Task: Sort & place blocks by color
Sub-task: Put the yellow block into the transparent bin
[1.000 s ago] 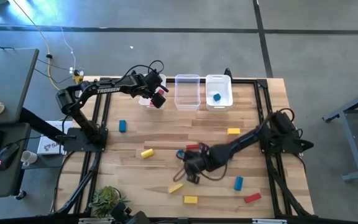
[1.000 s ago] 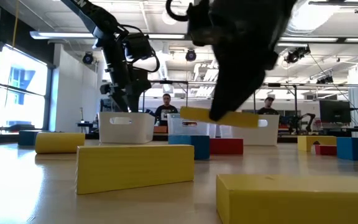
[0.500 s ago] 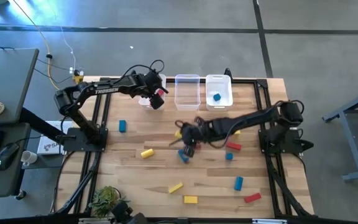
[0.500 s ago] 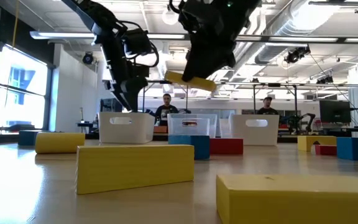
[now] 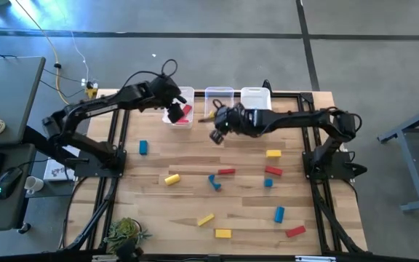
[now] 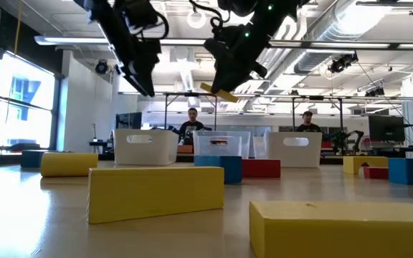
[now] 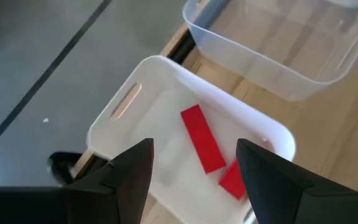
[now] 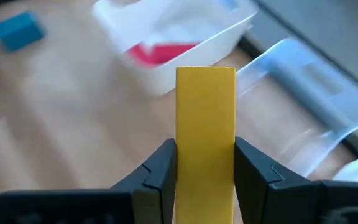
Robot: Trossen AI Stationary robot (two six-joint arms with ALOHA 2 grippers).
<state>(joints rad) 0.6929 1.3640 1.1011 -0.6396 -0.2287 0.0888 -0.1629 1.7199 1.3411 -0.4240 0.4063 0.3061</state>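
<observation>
Right gripper (image 8: 204, 171) is clamped on a yellow rectangular bar block (image 8: 205, 130), held above the table just beside the middle clear plastic bin (image 5: 220, 106). Left gripper (image 7: 194, 171), jaws apart, hovers over the neighbouring white-rimmed bin (image 7: 126, 106) containing 2 red blocks (image 7: 202, 138).

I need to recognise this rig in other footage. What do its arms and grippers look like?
Two dark, near-black jointed arms with looping black cables. The left gripper and right gripper each have two flat, angular dark fingers. A small green light glows on the right arm in the low view.
</observation>
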